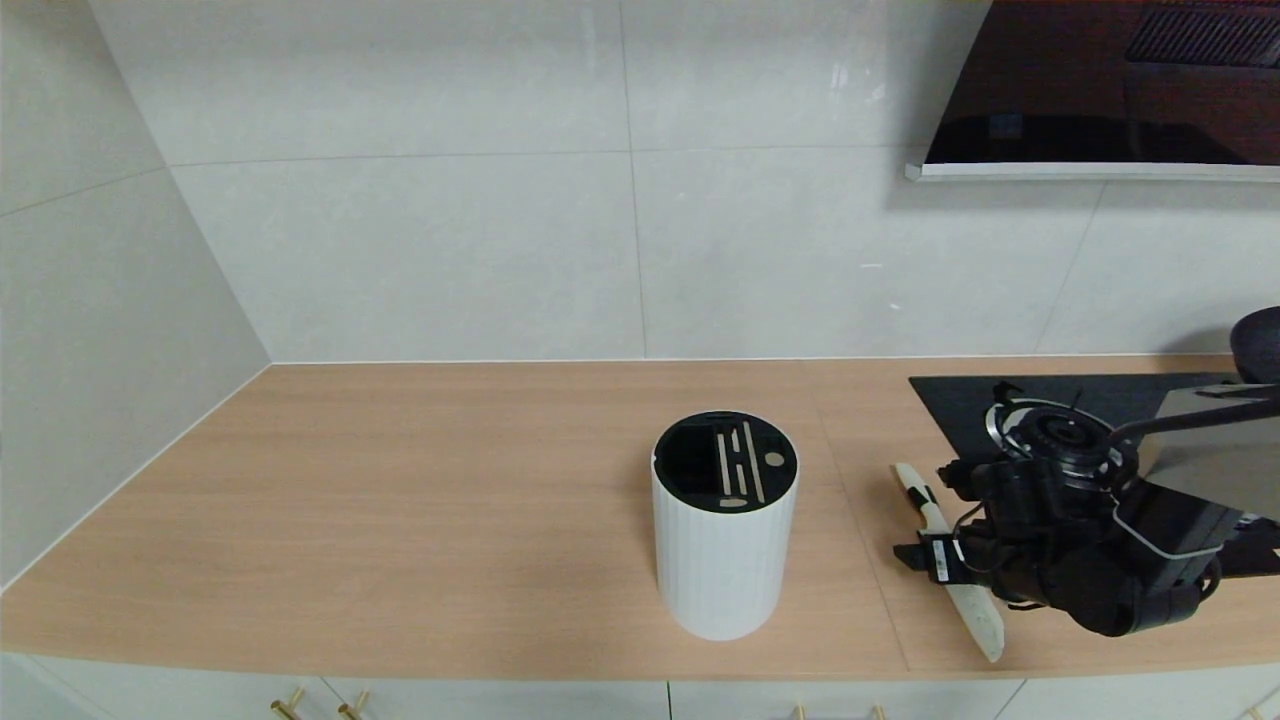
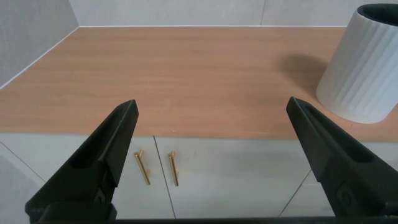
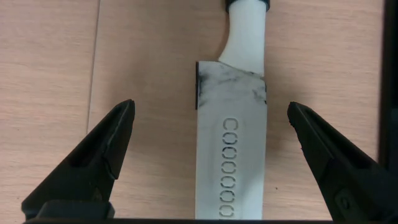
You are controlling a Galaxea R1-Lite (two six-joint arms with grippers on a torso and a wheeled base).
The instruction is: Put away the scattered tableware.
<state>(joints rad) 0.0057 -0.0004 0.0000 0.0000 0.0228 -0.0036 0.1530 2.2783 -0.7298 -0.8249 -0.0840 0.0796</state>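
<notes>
The left pincer (image 2: 211, 102) hangs wide open and empty just off the bench's (image 1: 400, 500) front edge. Near that edge, towards the right end, a white knife with a black-banded handle (image 1: 975, 605) lies flat, blade tip frontward. The right arm reaches in from the right, wrist bent down, its pincer (image 3: 210, 104) spread wide above the blade, gripping nothing. A white ribbed cylindrical holder with a slotted black top (image 1: 722, 540) stands mid-bench.

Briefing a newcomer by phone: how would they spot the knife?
On the light wooden countertop, look between the white ribbed cylindrical holder and the black cooktop. The white knife lies flat there, the only long, slim thing, with a row of ovals on its blade.
</notes>
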